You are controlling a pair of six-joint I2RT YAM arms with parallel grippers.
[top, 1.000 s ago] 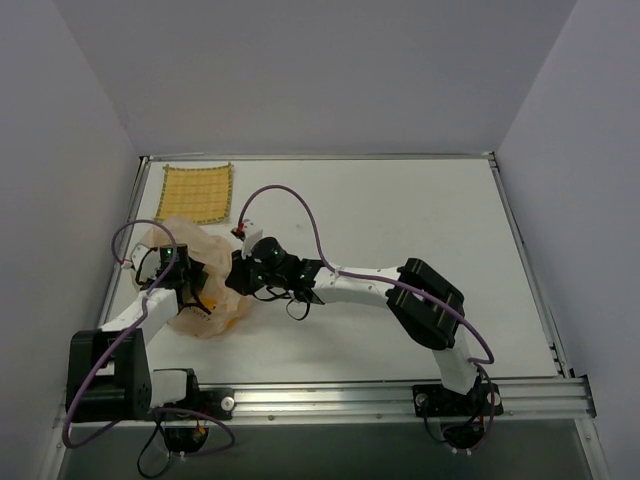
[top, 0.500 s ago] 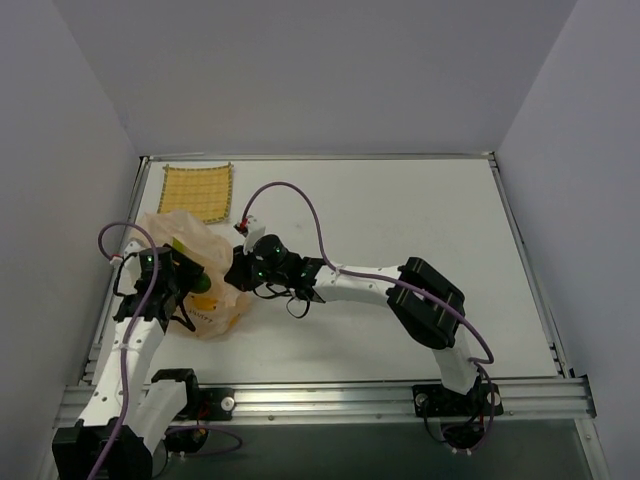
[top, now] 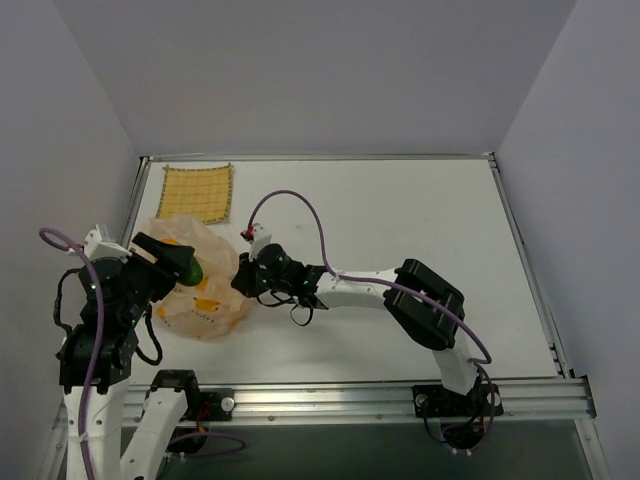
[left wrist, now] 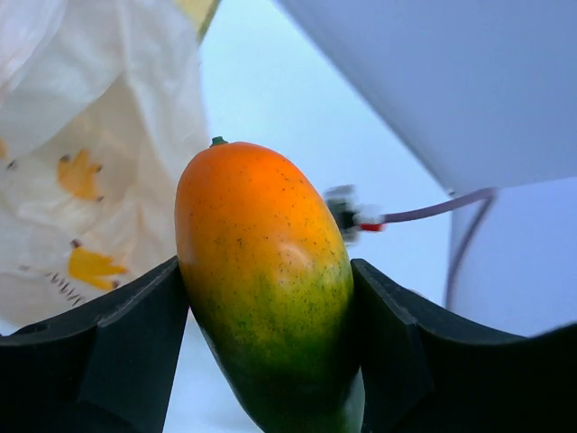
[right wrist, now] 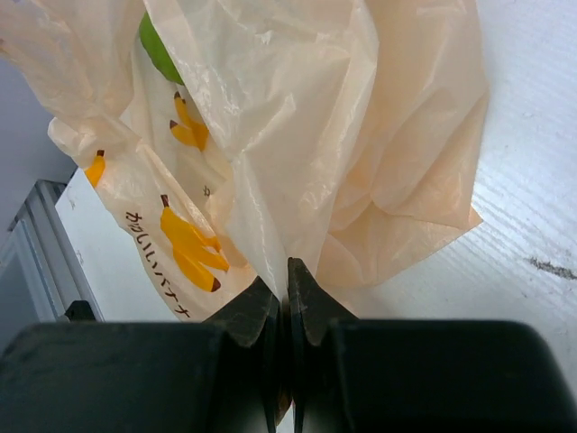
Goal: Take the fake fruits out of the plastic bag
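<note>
Top external view: I find the left gripper (top: 180,262) raised at the left edge of the table (top: 420,200), closed on the mango-like fruit (top: 191,269), whose dark green end shows between the jaws. A second ago this gripper was sunk in the mouth of the plastic bag (top: 205,300); it has since drawn up and back to the left, and the fruit now sits over the bag's upper left rim. The bag lies emptier and flatter than before. The right gripper (top: 243,280) has barely shifted and stays clamped on the bag's right edge. The yellow woven mat (top: 197,192) lies untouched behind the bag.

Left wrist view: the black fingers (left wrist: 126,347) press both flanks of the fruit, orange end up, green end down, at a medium spread. The fruit is clear of the bag, which hangs at the left behind it.

Right wrist view: the jaws are fully closed, pinching a fold of the bag's film. One round green fruit (right wrist: 160,47) shows through the film, inside the bag.
</note>
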